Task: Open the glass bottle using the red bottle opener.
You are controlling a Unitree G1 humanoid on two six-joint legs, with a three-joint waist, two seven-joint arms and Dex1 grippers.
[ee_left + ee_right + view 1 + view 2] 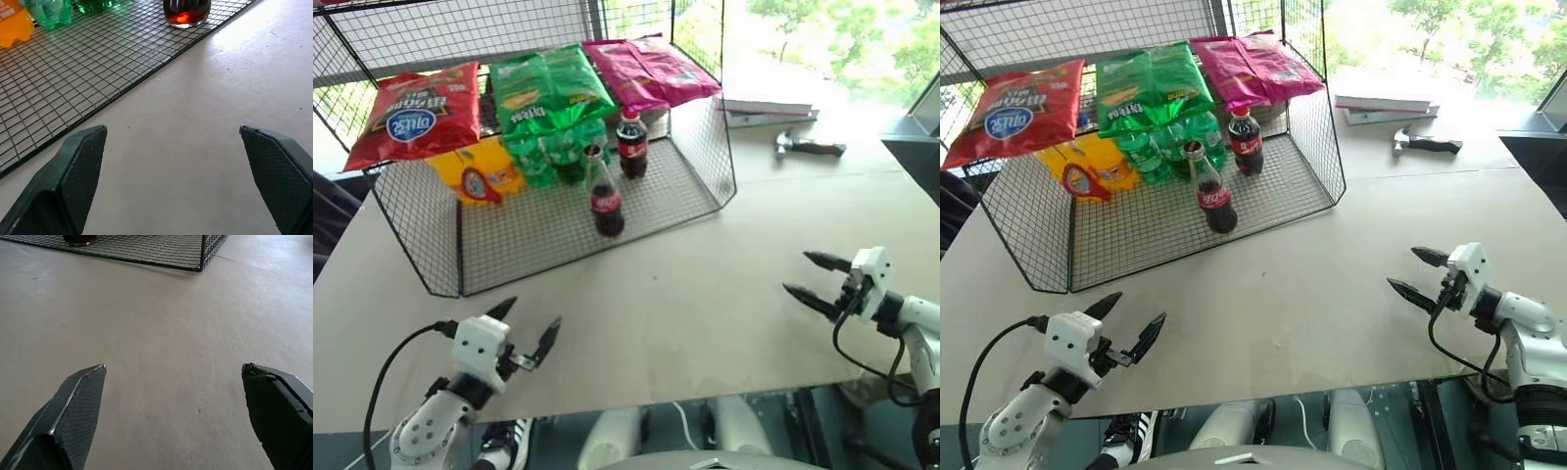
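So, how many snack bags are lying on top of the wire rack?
3. The red bag lies at the left end of the wire rack, the green bag in the middle, the pink bag at the right end. Others may be hidden behind them.

The rack [705,147] opens at its front; the glass bottle [604,196] stands upright near that edge. The cola bottle [631,144] and seemingly green bottles [543,157] crowd behind; table [705,294] before it bare.
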